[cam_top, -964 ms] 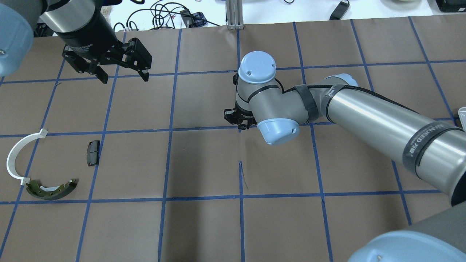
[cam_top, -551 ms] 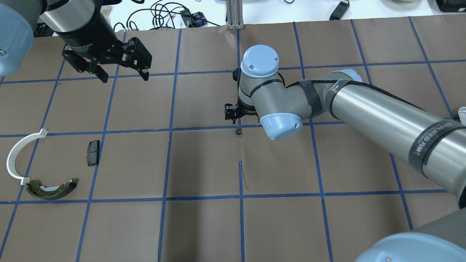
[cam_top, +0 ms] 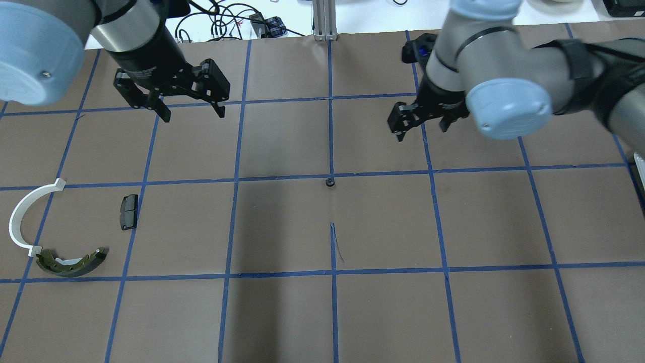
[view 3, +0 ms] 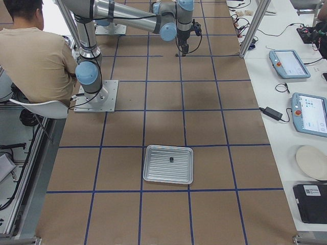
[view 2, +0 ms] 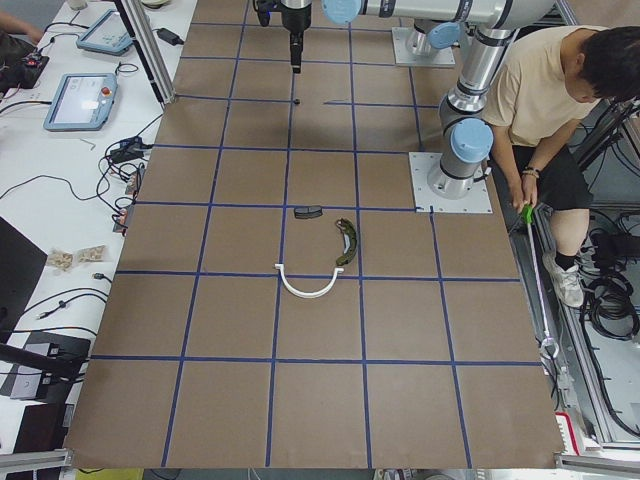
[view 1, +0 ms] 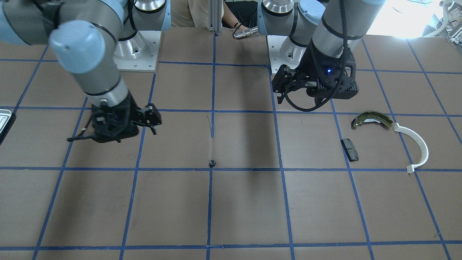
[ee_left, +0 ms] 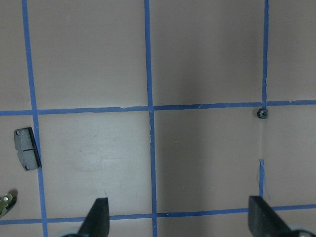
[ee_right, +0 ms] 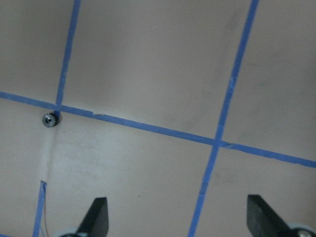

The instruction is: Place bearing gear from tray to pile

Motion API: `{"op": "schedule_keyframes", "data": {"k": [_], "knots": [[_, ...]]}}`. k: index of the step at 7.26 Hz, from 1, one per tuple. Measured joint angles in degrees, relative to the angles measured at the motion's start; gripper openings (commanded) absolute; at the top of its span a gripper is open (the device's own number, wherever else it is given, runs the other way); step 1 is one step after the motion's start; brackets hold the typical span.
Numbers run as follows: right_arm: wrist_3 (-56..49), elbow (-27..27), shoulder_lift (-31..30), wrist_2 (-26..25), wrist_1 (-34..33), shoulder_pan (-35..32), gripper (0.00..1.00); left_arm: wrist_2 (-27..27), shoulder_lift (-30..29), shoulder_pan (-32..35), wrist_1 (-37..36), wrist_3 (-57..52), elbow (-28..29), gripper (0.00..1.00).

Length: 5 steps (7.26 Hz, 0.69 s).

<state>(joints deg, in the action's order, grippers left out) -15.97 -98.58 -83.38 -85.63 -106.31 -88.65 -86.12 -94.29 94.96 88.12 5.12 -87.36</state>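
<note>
Black toothed little bearing gear (cam_top: 329, 182) is sitting free on the blue tape crossing (cam_top: 331, 175); black two-finger right gripper (cam_top: 421, 129) is hovering nearby, spread empty, left gripper (cam_top: 193, 115) gaping too.

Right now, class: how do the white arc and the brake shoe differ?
The white arc is thin and sweeps wide; the brake shoe is olive-gold, thicker, shorter. The arc opens toward the middle of the table, the shoe away from the robot. Both are curved and lie flat.
</note>
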Motion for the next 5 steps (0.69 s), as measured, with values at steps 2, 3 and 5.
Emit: {"op": "schedule_keyframes", "data": {"k": [2, 3, 5], "knots": [[-23.4, -0.1, -4.4, -0.4, 7.7, 15.4, 0.92, 0.6, -4.7, 9.7, -8.5, 10.8, -3.0, 1.00], [-34.8, -0.1, -5.0, -1.5, 9.5, 23.9, 0.90, 0.3, -7.7, 13.9, -12.8, 14.8, -4.9, 1.00], [-52.1, 0.1, -2.5, -5.7, 5.7, 35.8, 0.90, -5.0, -13.9, 19.9, -20.5, 19.3, -8.2, 1.00]]}}
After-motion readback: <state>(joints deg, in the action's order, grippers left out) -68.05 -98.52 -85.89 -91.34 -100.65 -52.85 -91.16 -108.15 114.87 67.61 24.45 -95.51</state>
